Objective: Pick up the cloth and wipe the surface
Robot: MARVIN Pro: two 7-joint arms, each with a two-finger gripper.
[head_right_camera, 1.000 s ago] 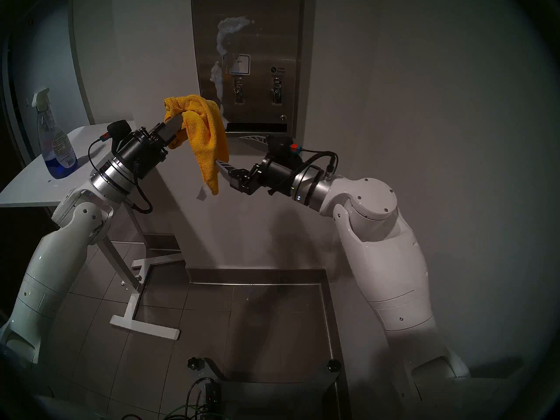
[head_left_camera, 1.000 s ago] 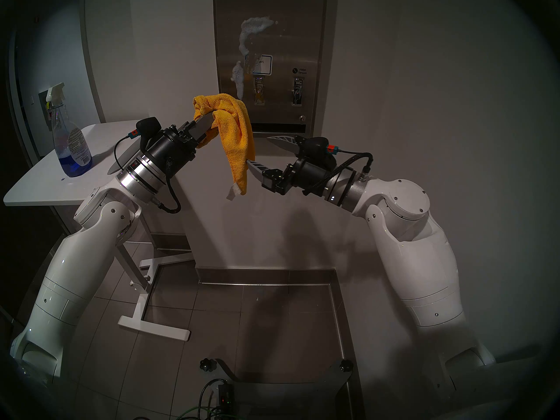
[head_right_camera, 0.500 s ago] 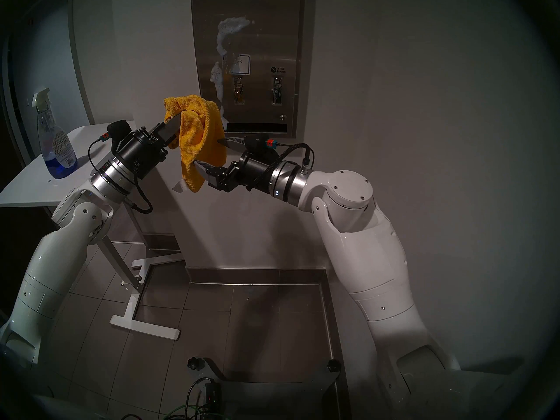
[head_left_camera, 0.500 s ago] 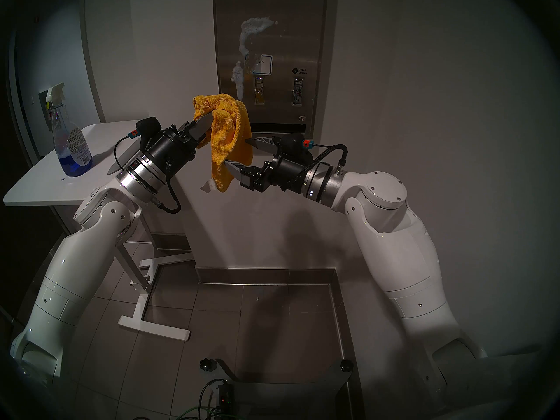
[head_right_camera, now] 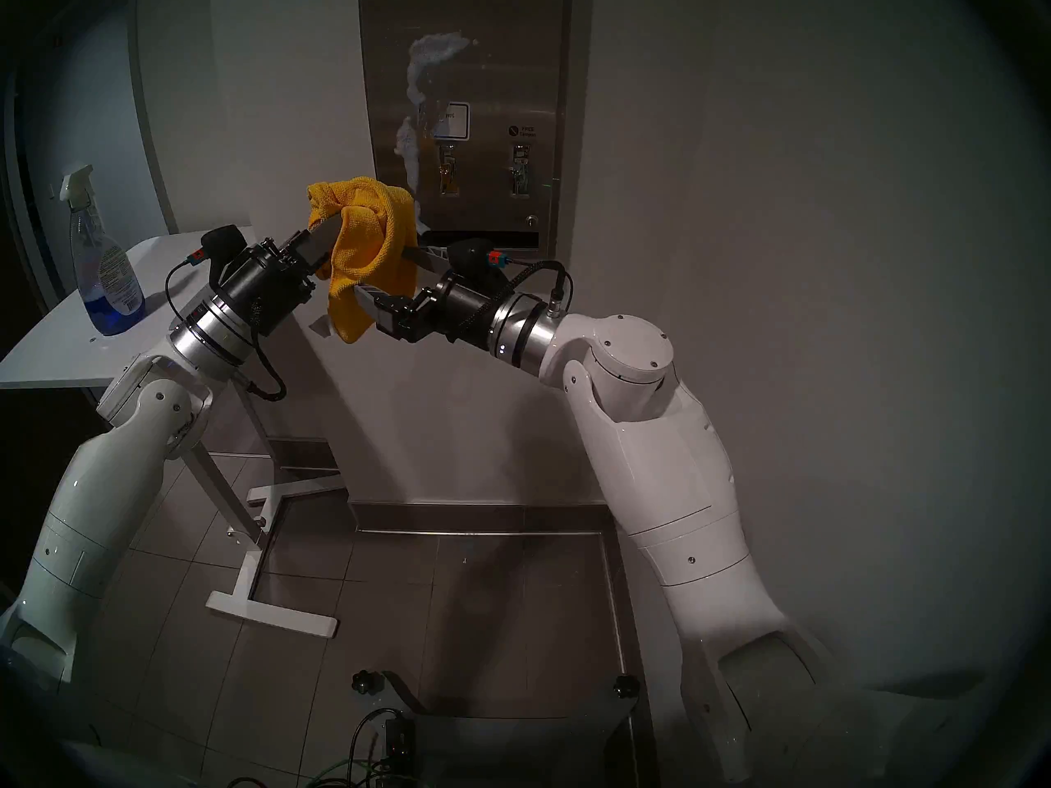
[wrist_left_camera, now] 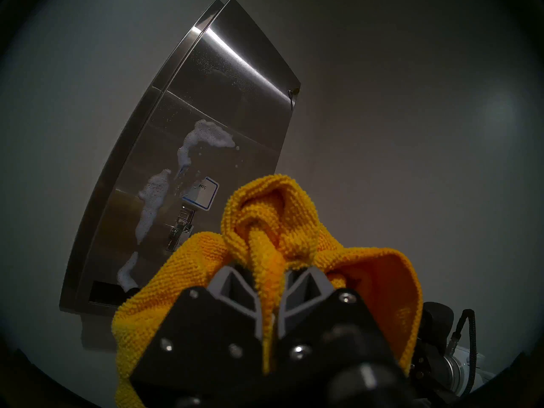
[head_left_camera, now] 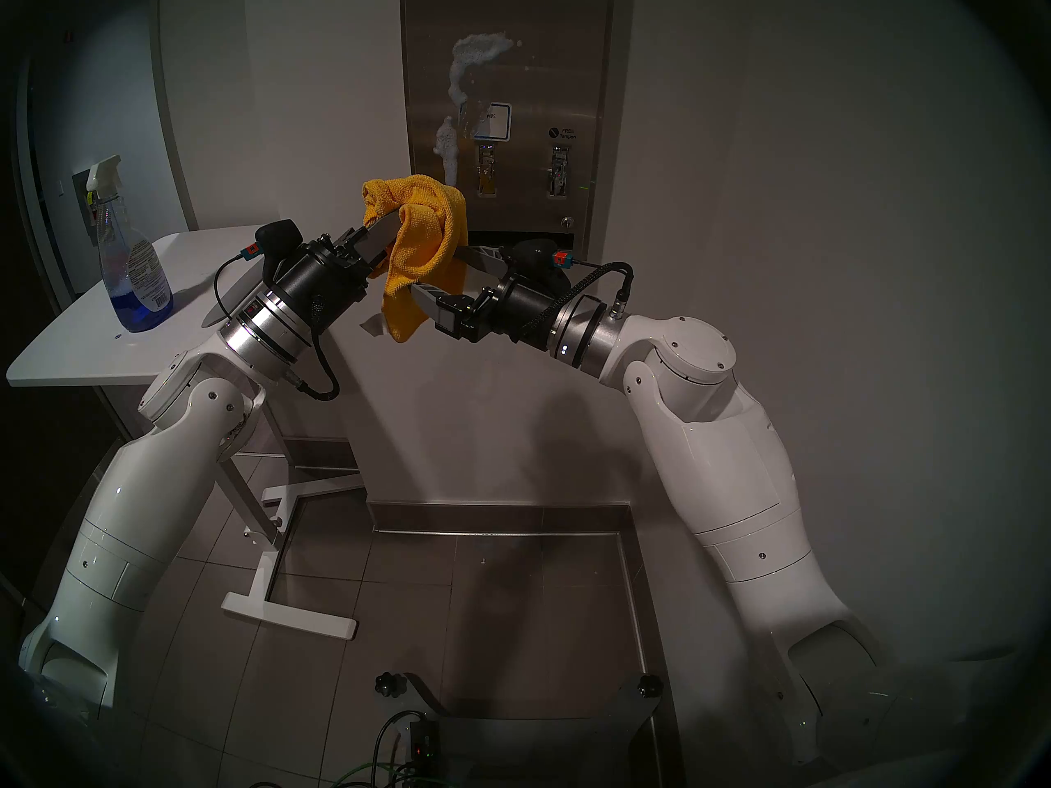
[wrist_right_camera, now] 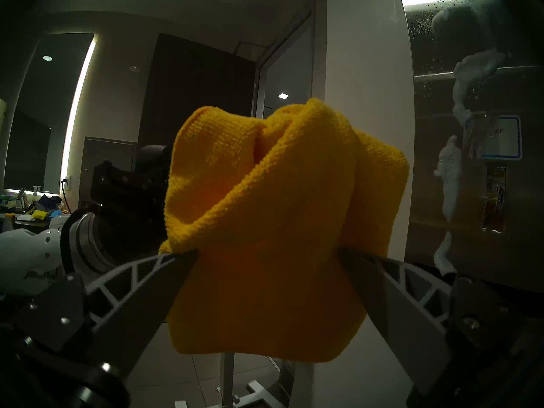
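Observation:
The mustard-yellow cloth (head_left_camera: 423, 241) hangs bunched from my left gripper (head_left_camera: 392, 229), which is shut on its upper fold in front of the steel dispenser panel (head_left_camera: 540, 87). The left wrist view shows the cloth (wrist_left_camera: 265, 222) pinched between my left gripper's (wrist_left_camera: 270, 276) fingers. My right gripper (head_left_camera: 438, 270) is open, with one finger on each side of the hanging cloth. The right wrist view shows the cloth (wrist_right_camera: 265, 222) filling the gap of the right gripper (wrist_right_camera: 268, 254). White foam (head_left_camera: 472, 47) streaks the panel's upper left and runs down past the blue-bordered label.
A spray bottle of blue liquid (head_left_camera: 133, 258) stands on the white table (head_left_camera: 85, 337) at the left, behind my left arm. The table's white floor legs (head_left_camera: 284, 616) reach into the tiled floor. Cables (head_left_camera: 398, 758) lie at the bottom edge.
My right arm has moved left and up. Its open fingers now straddle the cloth, whose lower end has been pushed left and gathered. The left arm has not moved.

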